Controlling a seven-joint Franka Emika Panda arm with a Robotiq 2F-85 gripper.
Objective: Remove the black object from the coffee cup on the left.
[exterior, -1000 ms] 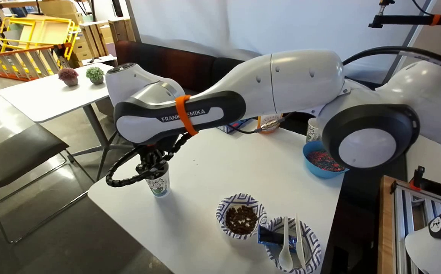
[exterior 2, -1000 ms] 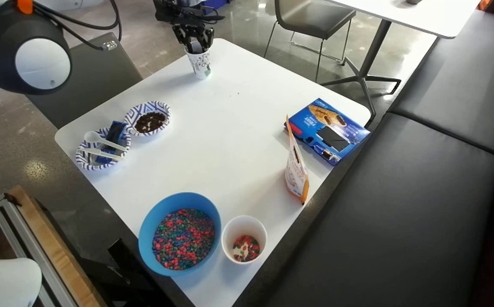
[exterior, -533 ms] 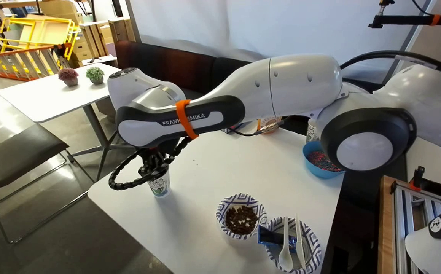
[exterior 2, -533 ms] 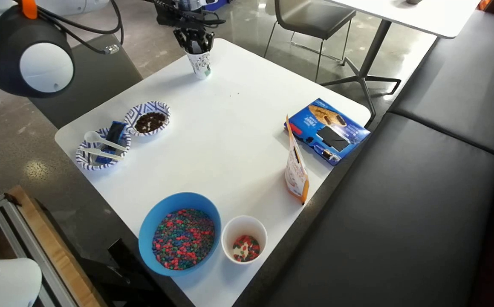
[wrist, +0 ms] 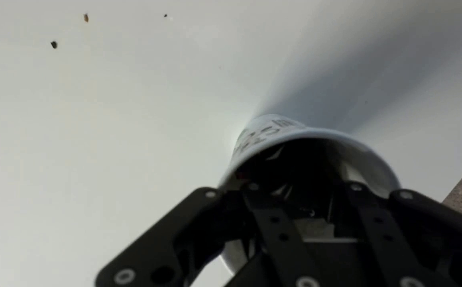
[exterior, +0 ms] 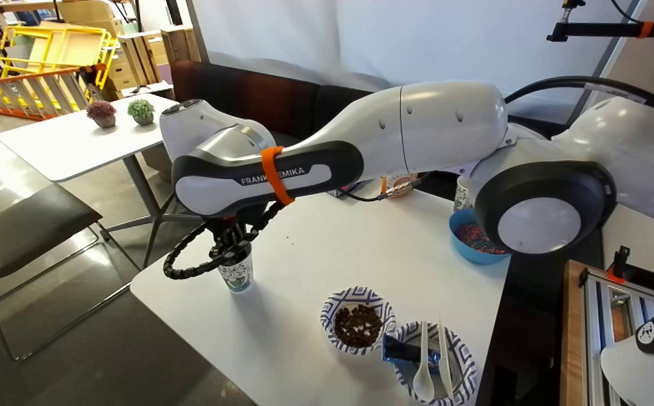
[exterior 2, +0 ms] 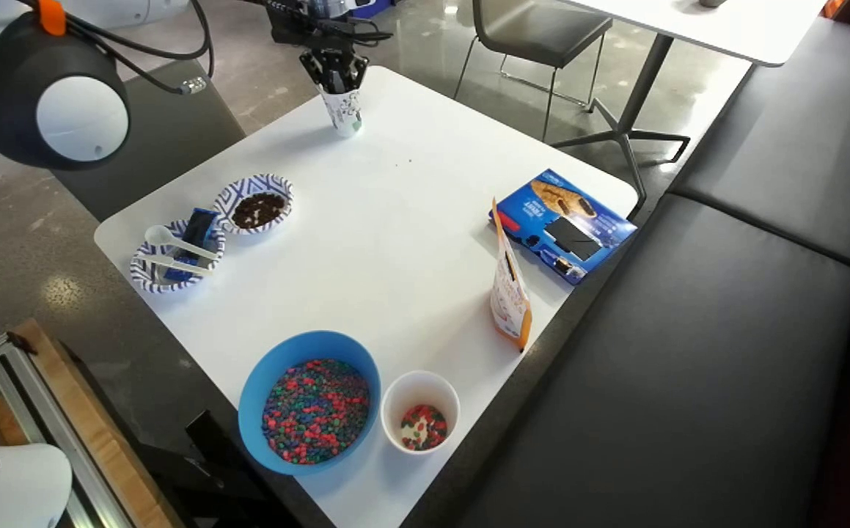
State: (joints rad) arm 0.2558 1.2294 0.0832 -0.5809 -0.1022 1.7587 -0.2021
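Note:
The coffee cup point(exterior: 237, 277), white with a greenish print, stands near a corner of the white table point(exterior: 298, 265). It also shows in an exterior view point(exterior 2: 347, 119) and in the wrist view point(wrist: 268, 128). My gripper point(wrist: 305, 187) points down into its mouth, with the fingertips below the rim and hidden in the dark inside. The gripper also shows above the cup in both exterior views point(exterior: 232, 243) point(exterior 2: 336, 82). The black object cannot be told apart from the dark fingers and the shadow in the cup. I cannot tell how far the fingers are spread.
A patterned bowl point(exterior 2: 232, 194) with dark bits and a patterned plate point(exterior: 466, 356) with spoon, knife and wrapper lie along one edge. A blue bowl point(exterior 2: 252, 400), a second white cup point(exterior 2: 425, 386), a pouch point(exterior 2: 509, 301) and a blue box point(exterior 2: 531, 202) stand elsewhere.
My gripper has moved down a little, deeper into the cup, mostly in the first half second. The cup has shifted very slightly. The other things have not moved.

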